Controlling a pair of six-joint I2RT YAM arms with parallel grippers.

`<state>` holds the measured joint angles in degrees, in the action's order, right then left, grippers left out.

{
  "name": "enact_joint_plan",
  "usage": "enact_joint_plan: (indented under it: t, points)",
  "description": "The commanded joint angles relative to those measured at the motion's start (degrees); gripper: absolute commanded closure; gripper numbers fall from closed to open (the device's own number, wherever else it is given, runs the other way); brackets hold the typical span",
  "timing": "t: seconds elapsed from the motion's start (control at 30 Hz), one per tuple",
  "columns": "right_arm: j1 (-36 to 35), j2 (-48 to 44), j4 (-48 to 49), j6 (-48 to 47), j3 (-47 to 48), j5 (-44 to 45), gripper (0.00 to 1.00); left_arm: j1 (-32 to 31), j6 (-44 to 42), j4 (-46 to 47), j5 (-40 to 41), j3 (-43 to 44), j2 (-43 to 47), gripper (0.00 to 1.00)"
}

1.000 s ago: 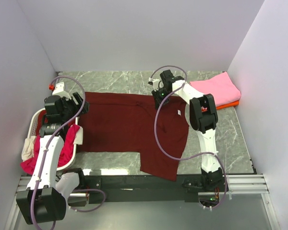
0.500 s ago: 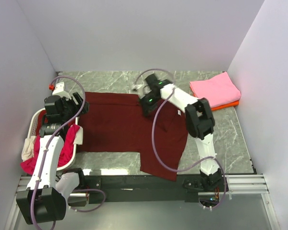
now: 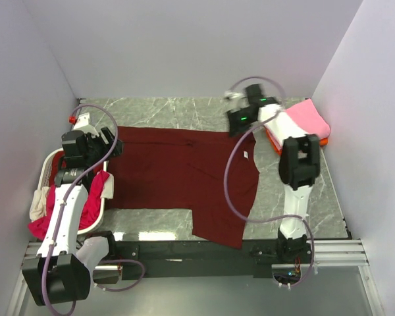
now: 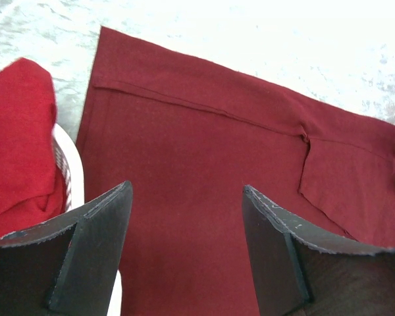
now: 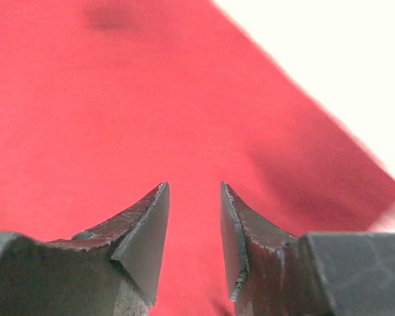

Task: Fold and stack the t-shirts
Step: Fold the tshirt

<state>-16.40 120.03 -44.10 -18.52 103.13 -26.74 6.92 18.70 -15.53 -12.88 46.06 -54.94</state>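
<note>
Jaws released and empty on both sides; maroon shirt [image 3: 171, 171] lies lengthwise between them, left pair over its left end, right pair by its far right corner.

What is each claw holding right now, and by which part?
Nothing. The left claw is open above the maroon t-shirt; the right claw has an empty gap, with blurred red cloth beyond it.

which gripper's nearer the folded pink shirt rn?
Right. The right gripper hovers just left of the pink shirt; the left gripper is across the table by the basket.
</note>
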Motion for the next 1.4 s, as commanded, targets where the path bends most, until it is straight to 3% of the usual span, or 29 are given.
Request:
enact_joint_plan:
  t: [0.0, 0.2, 0.73, 0.83, 0.87, 0.93, 1.17, 1.3, 1.33, 1.37]
  points:
    - [6.37, -3.75, 2.08, 3.05, -1.88, 5.81, 0.56, -0.24, -0.68, 1.47, -2.76, 0.52, -0.87, 0.28]
    - [12.00, 1.17, 3.05, 6.31, 0.14, 11.19, 0.56, -0.15, -0.68, 1.38, -3.46, 0.61, -1.75, 0.28]
    - [12.80, 11.80, 3.14, 11.14, 6.90, 9.43, 0.60, -0.24, -0.68, 1.29, -3.20, 0.61, -2.28, 0.28]
    - [12.80, 12.68, 4.10, 11.93, 8.75, 10.47, 0.78, -0.15, -0.77, 1.20, -3.02, 0.69, -2.37, 0.28]
    - [12.80, 13.21, 4.37, 12.11, 10.49, 11.18, 0.92, -0.24, -0.77, 1.20, -2.85, 0.61, -2.28, 0.28]
    - [12.89, 14.53, 4.11, 12.11, 13.31, 12.76, 1.00, -0.24, -0.77, 1.20, -2.67, 0.52, -2.19, 0.28]
    - [12.89, 24.72, 4.27, 10.88, 34.91, 22.95, 1.00, -0.24, -0.77, 1.47, -2.15, 0.43, -3.24, 0.28]
    - [12.36, 25.78, 12.00, 9.04, 36.00, 29.96, 0.98, -0.15, -0.77, 1.99, -2.76, 0.52, -4.04, 0.28]
    - [12.01, 25.52, 13.67, 8.51, 35.56, 30.95, 0.90, -0.24, -0.77, 2.26, -3.63, 0.34, -4.30, 0.28]
    - [12.01, 25.43, 16.04, 7.55, 35.12, 31.83, 0.71, -0.24, -0.77, 2.61, -4.25, 0.26, -4.47, 0.28]
